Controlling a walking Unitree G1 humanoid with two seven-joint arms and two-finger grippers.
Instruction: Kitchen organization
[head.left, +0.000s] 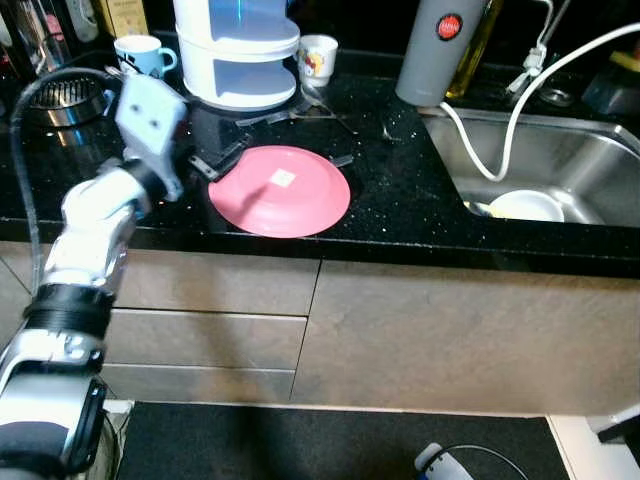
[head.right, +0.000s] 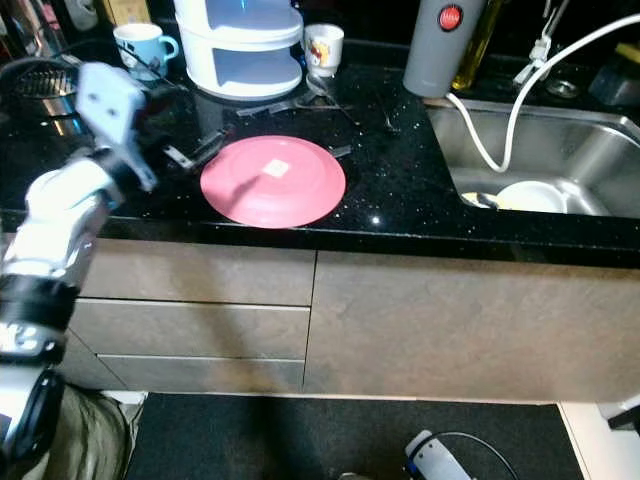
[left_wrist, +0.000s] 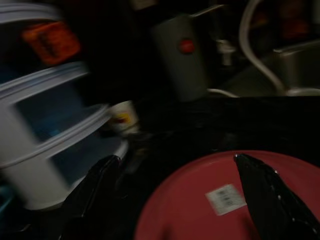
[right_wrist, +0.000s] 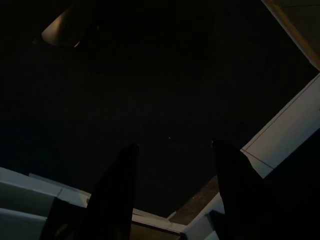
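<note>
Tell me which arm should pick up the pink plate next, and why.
Left. The left gripper is raised over the counter with open fingers at the pink plate's left edge. The right gripper hangs idle in the dark, facing the floor, away from the counter.

Home kitchen, black stone counter (head.left: 400, 200), steel sink (head.left: 570, 160), drawers (head.left: 200, 300) below, mugs (head.left: 140, 52)

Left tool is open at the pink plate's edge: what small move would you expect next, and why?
Probably a short push forward and down, then closing on the rim. The left tool sits open at the left edge of the pink plate, which lies flat on the black counter, not yet gripped.
</note>
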